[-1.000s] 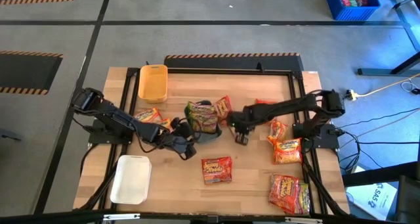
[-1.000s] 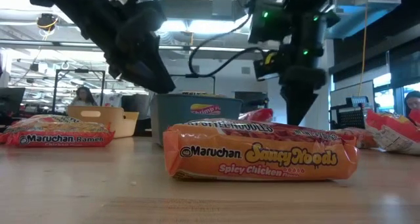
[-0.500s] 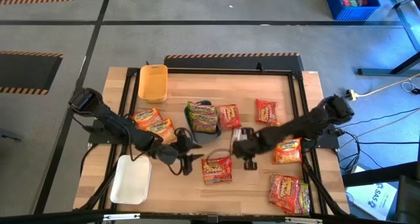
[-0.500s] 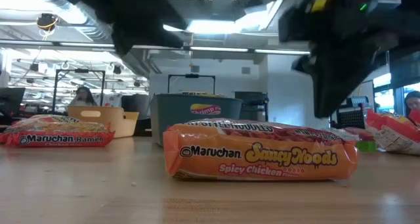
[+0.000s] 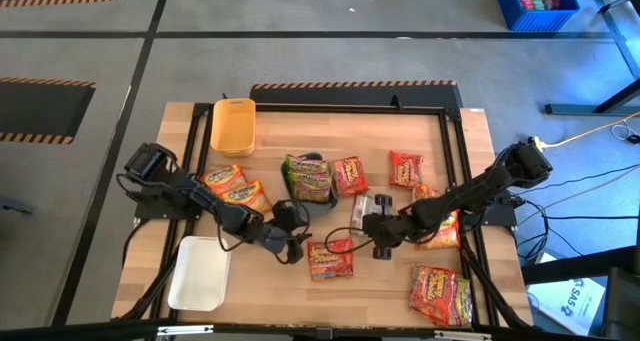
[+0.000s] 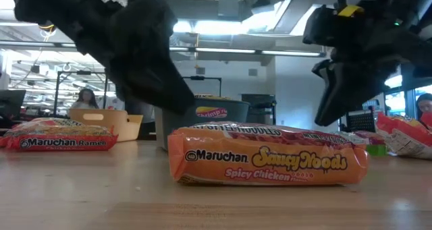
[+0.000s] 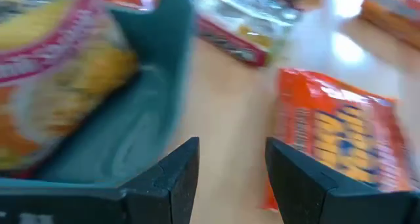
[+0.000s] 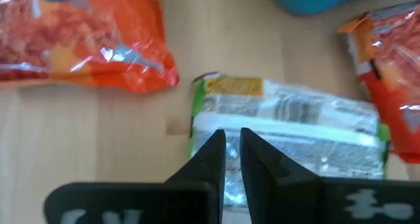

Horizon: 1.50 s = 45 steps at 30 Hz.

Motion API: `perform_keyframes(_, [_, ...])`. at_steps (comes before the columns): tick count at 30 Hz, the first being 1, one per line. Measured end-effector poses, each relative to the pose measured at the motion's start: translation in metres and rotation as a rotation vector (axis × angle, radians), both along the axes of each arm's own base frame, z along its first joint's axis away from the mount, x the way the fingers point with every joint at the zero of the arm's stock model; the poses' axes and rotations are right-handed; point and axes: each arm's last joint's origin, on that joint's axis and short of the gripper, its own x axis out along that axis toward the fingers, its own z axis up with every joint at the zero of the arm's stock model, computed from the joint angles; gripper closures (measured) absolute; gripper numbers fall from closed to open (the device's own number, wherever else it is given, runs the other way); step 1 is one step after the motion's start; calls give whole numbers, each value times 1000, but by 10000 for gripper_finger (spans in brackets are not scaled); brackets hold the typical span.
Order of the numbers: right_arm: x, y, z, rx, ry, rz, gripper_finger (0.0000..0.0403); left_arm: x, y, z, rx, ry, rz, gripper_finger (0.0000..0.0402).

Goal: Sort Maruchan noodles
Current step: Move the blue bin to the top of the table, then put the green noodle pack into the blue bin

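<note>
Maruchan packets lie scattered over the wooden table (image 5: 260, 281). An orange Saucy Noods packet (image 5: 330, 258) (image 6: 266, 156) lies flat near the front. My left gripper (image 5: 293, 245) (image 7: 230, 171) hangs open just left of it, over bare wood, between this packet (image 7: 341, 138) and the blue-grey tray (image 7: 125, 145). A green-edged packet (image 8: 289, 129) lies with its silver back up (image 5: 372, 206). My right gripper (image 5: 368, 222) (image 8: 226, 155) is shut, its tips over that packet's silver back. My right gripper points slanting down from the table's right side over the green-edged packet's silver back (image 8: 262, 145). Its own fingers hide the place under the tips, so I cannot tell whether it touches the packet, which lies flat on the table.
The blue-grey tray (image 5: 318, 203) holds a green-edged packet (image 5: 305, 176). A yellow tray (image 5: 232, 124) stands at the far left, a white tray (image 5: 200, 273) at the near left. More packets lie beside the left arm (image 5: 235, 186), behind the right gripper (image 5: 348, 176) (image 5: 405, 169), and at the right (image 5: 440, 293).
My right arm has swung toward the table's near edge, tipping its shut gripper further down; a red packet at the table's far right, partly hidden before, has come into full sight behind it. My left gripper, still open, has sunk and gone toward the near edge and the orange packet.
</note>
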Motion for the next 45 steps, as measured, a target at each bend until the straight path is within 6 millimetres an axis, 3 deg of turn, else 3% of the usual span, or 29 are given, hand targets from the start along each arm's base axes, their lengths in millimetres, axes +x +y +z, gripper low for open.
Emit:
perform_keyframes(10, [1, 0, 0, 5, -10, -3, 372, 6, 44, -4, 92, 71, 184, 234])
perform_keyframes(26, [5, 1, 3, -19, -64, 9, 372, 16, 120, -3, 230, 158, 285, 234])
perform_keyframes(36, [6, -1, 4, -81, -88, -28, 372, 17, 169, 2, 226, 124, 352, 234])
perform_keyframes(40, [-1, -4, 14, -89, -72, -38, 372, 20, 168, 3, 155, 107, 215, 234])
perform_keyframes(45, [-22, -11, 31, -59, 13, -63, 372, 27, 127, 7, -33, 27, -62, 234])
